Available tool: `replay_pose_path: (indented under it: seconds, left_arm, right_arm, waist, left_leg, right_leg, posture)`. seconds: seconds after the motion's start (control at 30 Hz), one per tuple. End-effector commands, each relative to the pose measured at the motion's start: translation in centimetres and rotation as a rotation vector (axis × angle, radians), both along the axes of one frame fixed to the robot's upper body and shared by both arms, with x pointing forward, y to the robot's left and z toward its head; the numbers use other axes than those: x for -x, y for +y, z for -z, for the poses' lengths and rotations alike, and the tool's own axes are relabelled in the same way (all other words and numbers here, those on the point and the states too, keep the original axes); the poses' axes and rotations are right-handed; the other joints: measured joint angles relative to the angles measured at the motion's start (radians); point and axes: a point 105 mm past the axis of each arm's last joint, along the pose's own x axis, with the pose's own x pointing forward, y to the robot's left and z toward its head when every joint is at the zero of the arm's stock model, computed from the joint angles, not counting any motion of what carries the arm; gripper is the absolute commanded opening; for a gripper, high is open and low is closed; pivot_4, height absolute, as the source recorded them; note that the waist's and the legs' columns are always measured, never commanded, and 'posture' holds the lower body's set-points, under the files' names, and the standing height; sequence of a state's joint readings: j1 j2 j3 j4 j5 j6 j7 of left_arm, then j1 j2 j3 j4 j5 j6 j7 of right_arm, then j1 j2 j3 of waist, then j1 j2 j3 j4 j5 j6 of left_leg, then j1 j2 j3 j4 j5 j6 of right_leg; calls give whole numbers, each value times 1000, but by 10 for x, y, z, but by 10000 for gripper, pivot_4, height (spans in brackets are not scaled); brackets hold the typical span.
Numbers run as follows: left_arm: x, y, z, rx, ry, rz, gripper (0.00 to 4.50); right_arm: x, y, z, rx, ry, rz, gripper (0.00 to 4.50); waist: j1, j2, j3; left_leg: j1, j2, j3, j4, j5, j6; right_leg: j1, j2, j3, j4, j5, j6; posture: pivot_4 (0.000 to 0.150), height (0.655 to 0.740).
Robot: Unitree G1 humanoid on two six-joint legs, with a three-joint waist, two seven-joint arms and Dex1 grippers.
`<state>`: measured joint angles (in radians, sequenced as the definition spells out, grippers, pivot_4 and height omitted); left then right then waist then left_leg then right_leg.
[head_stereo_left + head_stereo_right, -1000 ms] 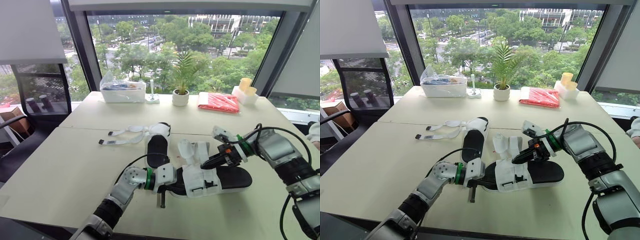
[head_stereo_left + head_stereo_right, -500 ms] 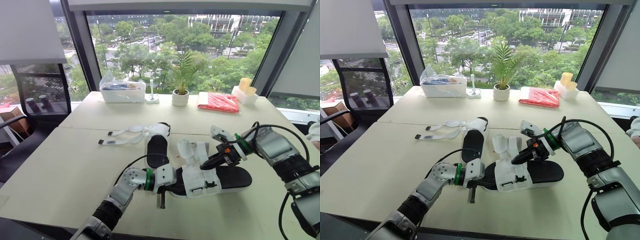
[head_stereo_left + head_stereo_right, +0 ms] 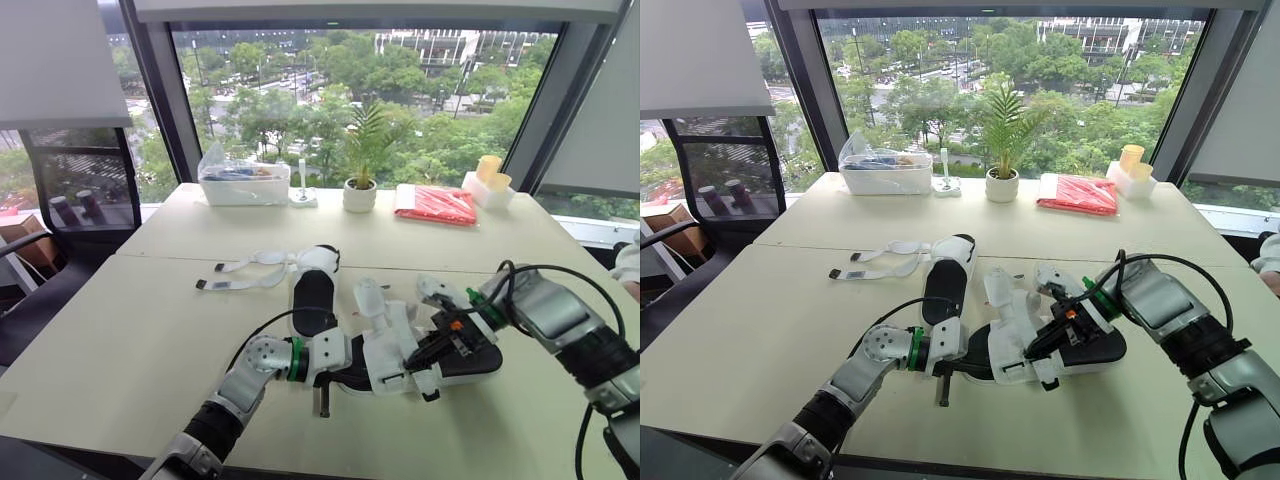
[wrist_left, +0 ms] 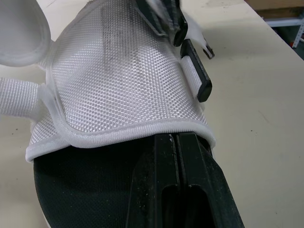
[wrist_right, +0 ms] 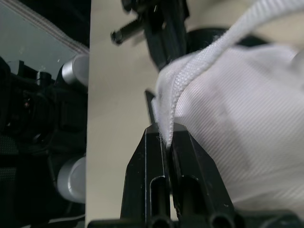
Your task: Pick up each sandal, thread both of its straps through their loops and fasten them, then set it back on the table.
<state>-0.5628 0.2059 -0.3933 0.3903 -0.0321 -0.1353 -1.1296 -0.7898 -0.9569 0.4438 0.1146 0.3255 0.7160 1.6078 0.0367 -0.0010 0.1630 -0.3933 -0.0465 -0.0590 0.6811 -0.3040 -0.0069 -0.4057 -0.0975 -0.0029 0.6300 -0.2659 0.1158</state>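
Both grippers clamped on 1 sandal, front of table.
The near sandal [image 3: 468,360] lies flat on the table [image 3: 130,330], black footbed facing up, white mesh upper [image 4: 118,80] bunched at its middle. The left gripper [image 4: 176,138] has its 2 fingers pressed together on the sandal's edge, tips tucked under the mesh hem. The right gripper [image 5: 167,134] pinches a white woven strap [image 5: 209,57] between its closed fingers, just beside the mesh (which loop the strap belongs to, cannot tell). The far sandal [image 3: 312,295] rests flat just behind the left wrist, untouched, its 2 loose straps [image 3: 240,278] trailing unfastened toward the robot's left. A potted plant [image 3: 361,190] and red packet [image 3: 436,203] sit near the window.
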Motion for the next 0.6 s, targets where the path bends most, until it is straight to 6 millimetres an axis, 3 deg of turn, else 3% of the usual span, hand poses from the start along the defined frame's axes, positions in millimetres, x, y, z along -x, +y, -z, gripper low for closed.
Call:
replay_pose_path:
  seconds: [0.03, 0.23, 0.43, 0.6]
  left_arm:
    - [8, 4, 26, -92, 68, 8, 0]
    - [10, 3, 27, -93, 74, 18, 0]
    - [9, 3, 29, -103, 71, 28, 0]
    - [6, -2, 28, -89, 74, 32, 0]
  right_arm:
    - [9, -3, -8, -1, -20, -2, 14346]
    - [29, -9, -43, -63, -72, 100, 44519]
    - [47, -34, -51, -52, -47, 310, 44519]
    - [63, -43, -21, -79, 29, 431, 44519]
  waist:
    - [0, 0, 0]
    - [3, 0, 0]
    - [5, 0, 0]
    - [7, 0, 0]
  left_leg:
    - [0, 0, 0, 0, 0, 0]
    - [0, 0, 0, 0, -1, 2]
    - [0, 1, -1, 0, -3, 5]
    - [0, 1, -1, 0, -3, 6]
  right_leg:
    - [0, 0, 0, 0, 0, 0]
    - [0, 0, 0, 0, 0, 0]
    - [1, -1, 0, -1, 0, 0]
    - [2, -1, 0, -1, 0, 0]
  posture:
    - [1500, 7374]
    - [1500, 7374]
    - [1500, 7374]
    - [1500, 7374]
